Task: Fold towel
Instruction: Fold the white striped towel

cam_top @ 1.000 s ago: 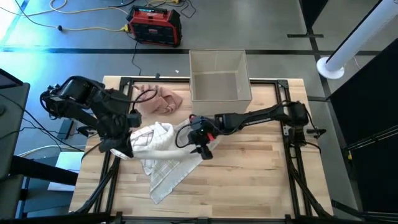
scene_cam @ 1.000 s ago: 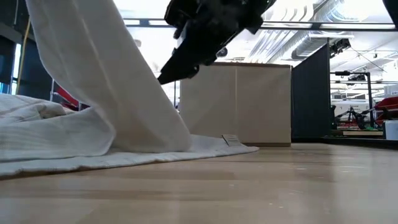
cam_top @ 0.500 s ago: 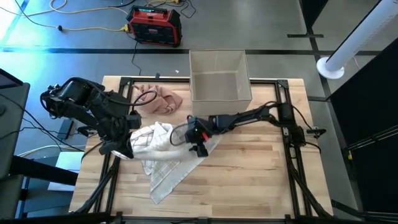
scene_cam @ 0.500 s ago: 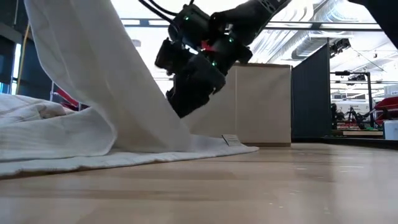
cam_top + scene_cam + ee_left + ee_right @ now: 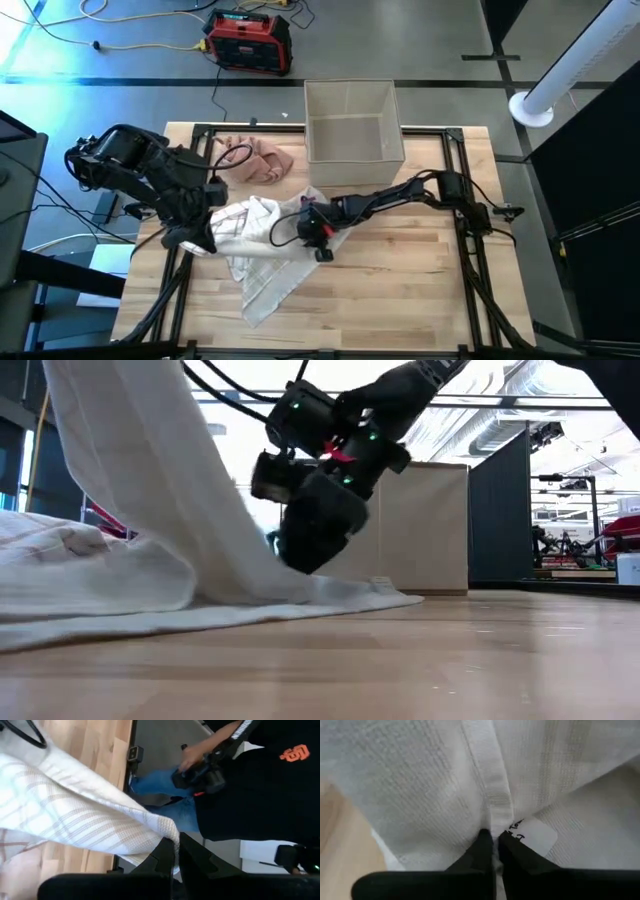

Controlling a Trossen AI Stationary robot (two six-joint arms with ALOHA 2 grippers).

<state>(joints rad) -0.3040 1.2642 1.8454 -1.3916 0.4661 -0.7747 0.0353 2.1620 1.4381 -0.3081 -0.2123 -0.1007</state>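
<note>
A white checked towel (image 5: 262, 250) lies crumpled on the wooden table, left of centre. One part of it rises steeply off the table (image 5: 150, 480) toward my left gripper (image 5: 203, 238), which is shut on its edge near the table's left side. My right gripper (image 5: 318, 238) is low over the towel's right part and shut on a hem (image 5: 492, 795) beside a white label (image 5: 532, 835). In the low view my right gripper (image 5: 305, 555) sits just above the flat towel edge (image 5: 370, 595). My left gripper pinches a hemmed corner of the towel (image 5: 167, 827) between its two fingers. That corner is lifted clear, and the cloth spreads away from the fingers and drapes down to the table. My right gripper pinches the towel's raised hem (image 5: 496, 817) between its two fingertips, right next to the label. The fingers come from above, slanting in from the table's right. The cloth around the hold lies low, at or near the table.
A pink cloth (image 5: 255, 160) lies bunched at the far left of the table. A beige open box (image 5: 352, 122) stands at the far edge, centre. Bare wood stretches to the right and near side. A person (image 5: 260, 780) stands beyond the table edge.
My right gripper has gone down and a little toward the table's left, onto the towel's right part. The towel's flat edge beside it has shifted slightly. My left gripper has kept the lifted corner where it was.
</note>
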